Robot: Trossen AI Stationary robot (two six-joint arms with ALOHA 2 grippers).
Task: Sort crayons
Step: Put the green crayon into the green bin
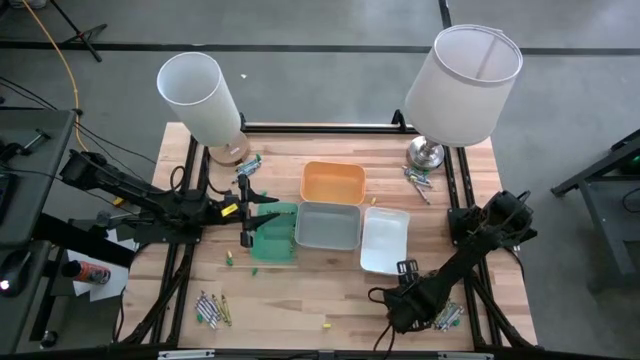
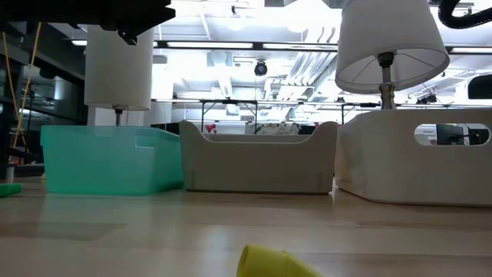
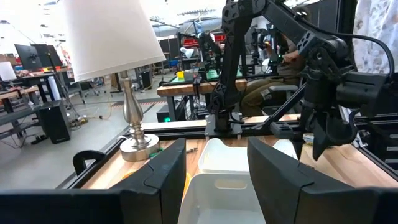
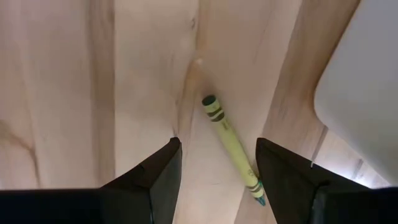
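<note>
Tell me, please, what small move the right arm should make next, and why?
Probably lower the right gripper straight down and close on the yellow-green crayon. Its jaws stand open above the wooden table, and the crayon lies loose between them, beside the white tray; nothing is held.

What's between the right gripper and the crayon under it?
Nothing visible. In the right wrist view the yellow-green crayon lies on bare table between the open fingers of the right gripper; the white tray sits off to one side.
</note>
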